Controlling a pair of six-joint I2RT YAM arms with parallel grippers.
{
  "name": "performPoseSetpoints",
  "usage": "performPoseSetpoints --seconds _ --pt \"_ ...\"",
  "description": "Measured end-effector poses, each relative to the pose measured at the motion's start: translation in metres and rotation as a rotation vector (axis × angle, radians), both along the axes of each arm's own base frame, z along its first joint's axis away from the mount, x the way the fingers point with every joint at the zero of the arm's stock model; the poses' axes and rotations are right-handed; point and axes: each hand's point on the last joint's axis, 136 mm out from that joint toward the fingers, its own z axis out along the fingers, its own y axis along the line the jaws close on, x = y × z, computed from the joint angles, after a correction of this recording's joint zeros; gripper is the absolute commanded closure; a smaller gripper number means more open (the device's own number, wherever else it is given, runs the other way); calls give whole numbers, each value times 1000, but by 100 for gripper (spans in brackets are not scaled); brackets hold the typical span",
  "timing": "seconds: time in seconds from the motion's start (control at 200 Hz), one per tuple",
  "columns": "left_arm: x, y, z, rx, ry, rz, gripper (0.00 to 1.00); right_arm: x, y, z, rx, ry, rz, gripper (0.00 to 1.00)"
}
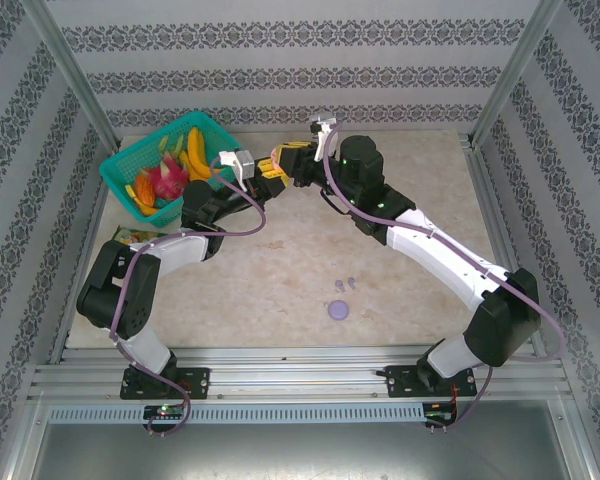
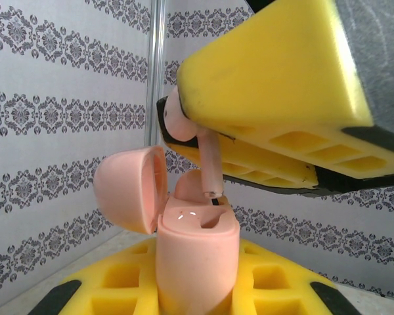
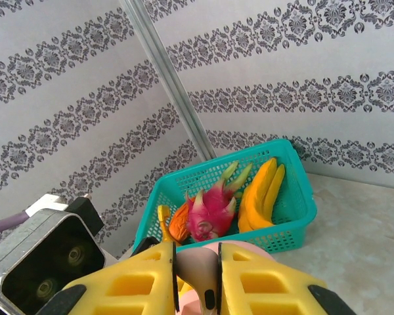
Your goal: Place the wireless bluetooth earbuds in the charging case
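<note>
In the left wrist view my left gripper (image 2: 197,292) is shut on a pale pink charging case (image 2: 196,249), held upright with its lid (image 2: 128,187) swung open to the left. Above it, my right gripper (image 2: 213,134) is shut on a pale pink earbud (image 2: 210,161), stem pointing down, its tip right at the case's open slot. The right wrist view has the same earbud (image 3: 198,279) pinched between the yellow fingers (image 3: 134,285). From the top, both grippers (image 1: 263,172) (image 1: 288,160) meet at the back of the table. Two lilac earbuds (image 1: 346,285) lie beside a round lilac case (image 1: 338,309).
A teal basket (image 1: 120,170) holding a dragon fruit (image 3: 210,213) and bananas (image 3: 259,193) stands at the back left, close to the grippers. A small green packet (image 1: 140,237) lies by the left arm. Patterned walls and metal posts enclose the table.
</note>
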Motion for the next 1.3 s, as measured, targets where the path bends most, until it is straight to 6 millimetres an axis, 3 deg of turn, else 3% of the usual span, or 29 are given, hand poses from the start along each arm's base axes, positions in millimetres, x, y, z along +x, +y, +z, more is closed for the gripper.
performPoseSetpoints --seconds 1.299 --pt "4 -2 -11 15 39 -2 100 2 4 -19 -140 -77 26 82"
